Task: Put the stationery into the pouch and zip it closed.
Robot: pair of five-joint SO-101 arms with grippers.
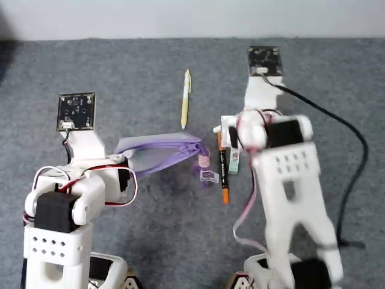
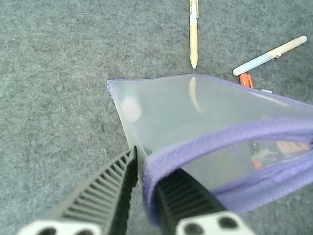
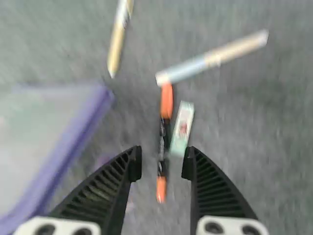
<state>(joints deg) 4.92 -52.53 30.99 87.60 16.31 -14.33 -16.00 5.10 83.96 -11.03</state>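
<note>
Translucent pouch [image 2: 195, 112], purple zip [image 2: 220, 139] gaping, corner pinched in the left gripper [image 2: 141, 161]; at its three o'clock the right gripper [image 3: 160, 157] hangs spread over an orange-tipped pen [image 3: 161, 142]

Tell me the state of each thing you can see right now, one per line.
pouch: unzipped, mouth open
left gripper: shut on the pouch's edge
right gripper: open over the orange pen
orange pen: lying on the table, ungripped
yellow pen: lying on the table
white pen: lying on the table
</note>
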